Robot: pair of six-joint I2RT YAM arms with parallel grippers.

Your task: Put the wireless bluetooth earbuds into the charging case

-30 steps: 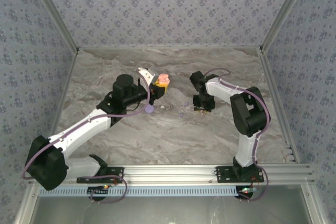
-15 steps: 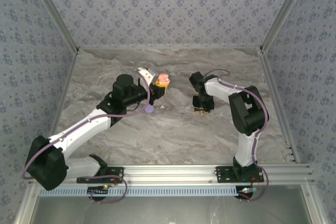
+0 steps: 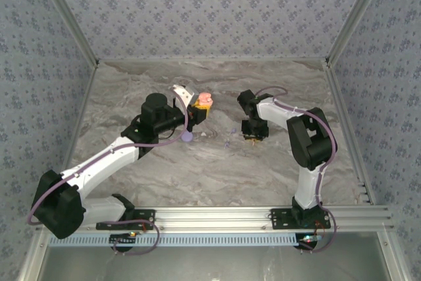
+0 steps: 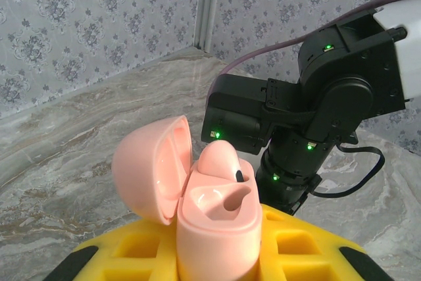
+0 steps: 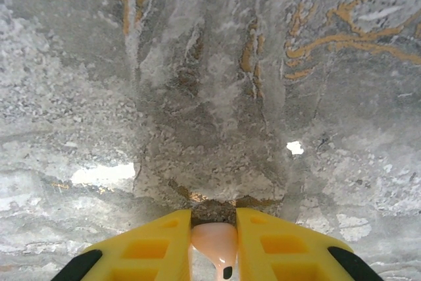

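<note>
Grips a glossy pale pink plastic charging case [image 4: 214,228] in the yellow fingers [image 4: 299,251] of the left gripper [image 3: 199,112], clamped on its lower body and holding it upright above the grey marbled table [image 3: 197,169], left of the middle and toward the far edge. Stands open, with the rounded lid [image 4: 152,169] swung left on its hinge. Carries a pale pink earbud [image 4: 220,157] seated in the farther socket, with the nearer socket a smooth hollow. Pinches a second pale pink earbud [image 5: 214,241] between the yellow fingers of the right gripper [image 5: 214,222], closed tight on it, dark-tipped stem toward the camera, low over the table just right of its middle; cannot tell whether touching. Near the left wrist, flat on the table, a small round lilac disc [image 3: 187,137].
</note>
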